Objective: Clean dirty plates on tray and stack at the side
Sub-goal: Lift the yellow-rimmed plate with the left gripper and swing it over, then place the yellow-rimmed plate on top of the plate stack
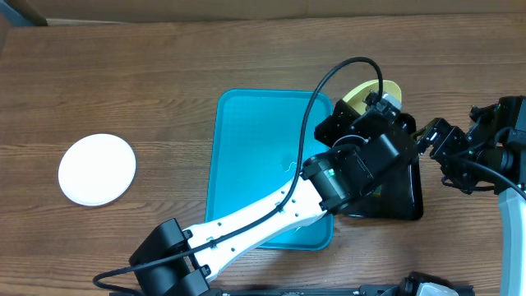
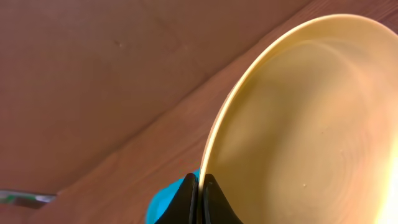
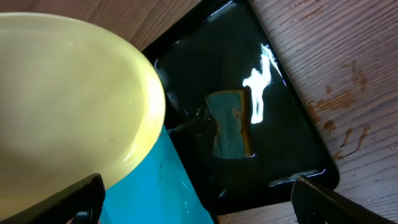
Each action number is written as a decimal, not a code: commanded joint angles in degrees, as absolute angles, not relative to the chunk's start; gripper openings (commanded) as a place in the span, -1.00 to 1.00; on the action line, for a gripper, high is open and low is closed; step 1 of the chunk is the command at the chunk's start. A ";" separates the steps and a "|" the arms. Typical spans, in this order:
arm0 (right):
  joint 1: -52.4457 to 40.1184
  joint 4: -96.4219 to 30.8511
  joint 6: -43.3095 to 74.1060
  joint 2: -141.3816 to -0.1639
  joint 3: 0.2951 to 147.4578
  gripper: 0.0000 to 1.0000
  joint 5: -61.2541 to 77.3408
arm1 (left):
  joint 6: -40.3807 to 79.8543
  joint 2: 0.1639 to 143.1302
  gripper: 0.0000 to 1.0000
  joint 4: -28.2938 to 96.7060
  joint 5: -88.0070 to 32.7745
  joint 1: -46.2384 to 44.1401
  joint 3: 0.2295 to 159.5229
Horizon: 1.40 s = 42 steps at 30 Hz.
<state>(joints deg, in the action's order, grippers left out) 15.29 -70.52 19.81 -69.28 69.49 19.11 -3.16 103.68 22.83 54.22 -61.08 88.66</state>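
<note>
My left gripper (image 2: 199,186) is shut on the rim of the pale yellow-green plate (image 2: 305,124) and holds it tilted above the right end of the turquoise tray (image 1: 246,156). The plate's edge shows past the arm in the overhead view (image 1: 366,89) and fills the upper left of the right wrist view (image 3: 62,93). A white plate (image 1: 97,168) lies flat on the table at the far left. My right gripper (image 3: 199,199) is open and empty, above the tray's edge (image 3: 155,186) and the black tray. It shows at the right in the overhead view (image 1: 431,140).
A black tray (image 3: 273,106), wet and glossy, holds a blue-and-yellow sponge (image 3: 231,124). It stands right of the turquoise tray (image 1: 403,193). My left arm crosses the turquoise tray diagonally. A cardboard wall runs along the table's far edge.
</note>
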 commanded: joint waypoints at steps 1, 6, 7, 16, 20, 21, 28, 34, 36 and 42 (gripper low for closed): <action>15.46 -70.41 19.44 -68.62 70.74 0.95 19.38 | -7.81 102.98 -0.92 21.54 57.43 -61.84 90.13; 15.46 -70.41 19.44 -68.62 70.74 0.95 19.38 | -9.28 102.98 -0.92 20.25 57.45 -62.30 90.13; 15.46 -70.43 19.44 -68.62 70.74 0.95 19.38 | -9.67 102.98 -0.92 19.84 57.45 -62.39 90.13; 15.46 -70.46 19.42 -68.62 70.74 0.95 19.38 | -15.55 102.98 -0.92 15.31 59.11 -63.64 90.13; 15.46 -70.46 19.42 -68.62 70.74 0.96 19.38 | -16.25 103.02 -0.92 14.74 58.35 -63.90 90.13; 15.46 -70.43 19.44 -68.62 70.74 0.95 19.38 | -16.23 103.72 -0.91 14.90 55.70 -63.64 90.13; 15.46 -70.78 19.44 -68.62 70.74 0.95 19.38 | -28.38 105.43 -0.91 10.44 58.74 -63.48 90.13; 15.46 -71.07 19.42 -68.62 70.74 0.95 19.38 | -29.02 105.82 -0.92 9.28 59.90 -63.96 90.11; 15.46 -71.05 19.42 -68.62 70.74 0.95 19.38 | -30.52 105.82 -0.92 9.56 59.02 -64.90 90.11; 15.46 -71.64 19.42 -68.62 70.74 0.95 19.38 | -14.13 105.51 -0.92 12.67 63.48 -64.07 90.13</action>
